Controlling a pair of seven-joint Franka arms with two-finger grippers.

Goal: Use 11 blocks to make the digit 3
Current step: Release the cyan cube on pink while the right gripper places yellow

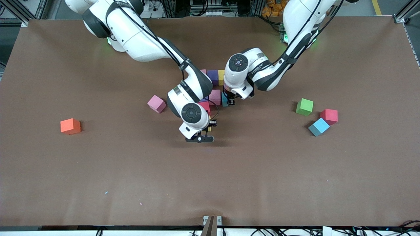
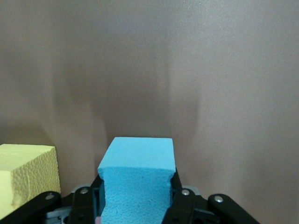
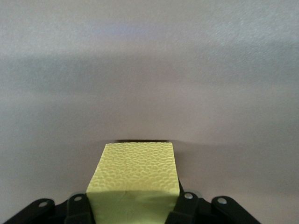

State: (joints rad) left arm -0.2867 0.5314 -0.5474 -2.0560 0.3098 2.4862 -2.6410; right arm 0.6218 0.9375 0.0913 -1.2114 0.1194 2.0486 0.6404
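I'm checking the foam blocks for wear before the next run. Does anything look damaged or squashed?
Yes, slightly: the light blue block is pinched in where the left gripper clamps it, its sides dented inward. The yellow block in the right gripper keeps straight sides. The loose blocks show no damage.

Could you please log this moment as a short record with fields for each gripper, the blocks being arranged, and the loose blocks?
left gripper: shut on blue block, beside the cluster
right gripper: shut on yellow block, at the cluster's camera-side end
cluster: pink, purple, yellow and red blocks at table centre, partly hidden by arms
loose near cluster: pink block
loose at right arm's end: orange block
loose at left arm's end: green block, red block, light blue block
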